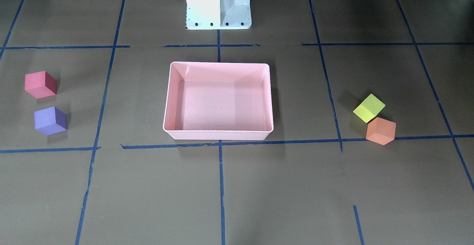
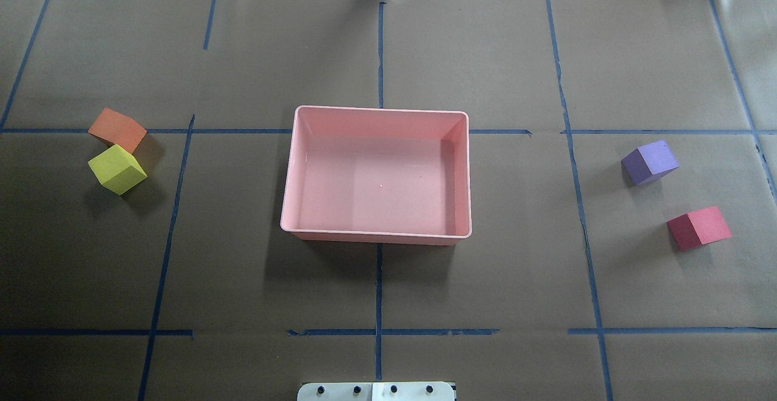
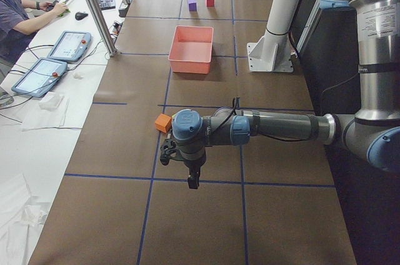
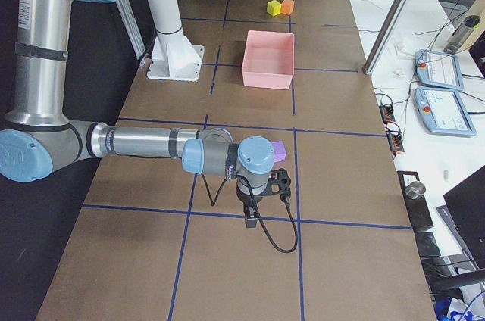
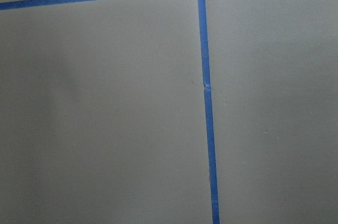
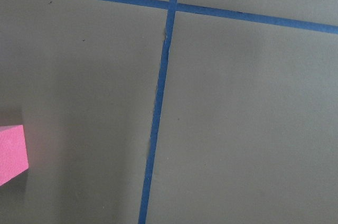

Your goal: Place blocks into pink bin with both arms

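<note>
The pink bin (image 2: 379, 110) stands empty at the table's middle. The orange block (image 2: 117, 129) and the yellow-green block (image 2: 117, 169) touch each other on the robot's left side. The purple block (image 2: 649, 162) and the red block (image 2: 699, 228) lie apart on its right side. My left gripper (image 3: 187, 168) hangs over the table near the orange block (image 3: 163, 122); I cannot tell its state. My right gripper (image 4: 258, 200) hangs near the purple block (image 4: 279, 151); I cannot tell its state. A block's pink-red corner (image 6: 10, 152) shows in the right wrist view.
The white pedestal (image 1: 218, 4) stands behind the bin on the robot's side. Blue tape lines cross the brown table cover. An operator (image 3: 15, 9) sits at a side desk with tablets (image 3: 65, 45) beyond a metal pole (image 3: 94, 9).
</note>
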You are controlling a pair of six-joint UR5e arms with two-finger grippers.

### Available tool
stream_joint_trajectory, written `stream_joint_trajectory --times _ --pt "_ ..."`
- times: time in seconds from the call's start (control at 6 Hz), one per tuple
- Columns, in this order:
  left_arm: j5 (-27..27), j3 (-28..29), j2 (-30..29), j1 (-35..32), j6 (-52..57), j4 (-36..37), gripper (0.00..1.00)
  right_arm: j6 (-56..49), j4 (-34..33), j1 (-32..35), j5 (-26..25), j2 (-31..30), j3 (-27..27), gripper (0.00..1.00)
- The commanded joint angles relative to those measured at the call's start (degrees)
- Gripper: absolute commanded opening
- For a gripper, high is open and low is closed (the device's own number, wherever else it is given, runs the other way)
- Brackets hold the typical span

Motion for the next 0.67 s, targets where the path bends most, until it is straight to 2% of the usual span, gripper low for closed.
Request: stream_joint_trajectory --times 0.0,0.17,0.5 --pt "-0.09 -0.01 -0.09 0.00 0.09 -0.09 1.00 0.35 6.18 -3.94 0.25 0.23 -0.07 1.00" --pt "-0.09 -0.01 -0.18 0.00 0.09 -0.09 1.00 7.66 9.55 -8.50 1.73 0.40 0.27 1.00" --pt "-0.09 -0.01 -0.18 0.09 0.09 -0.09 1.00 28.27 23.57 -18.50 1.84 0.93 0.19 1.00"
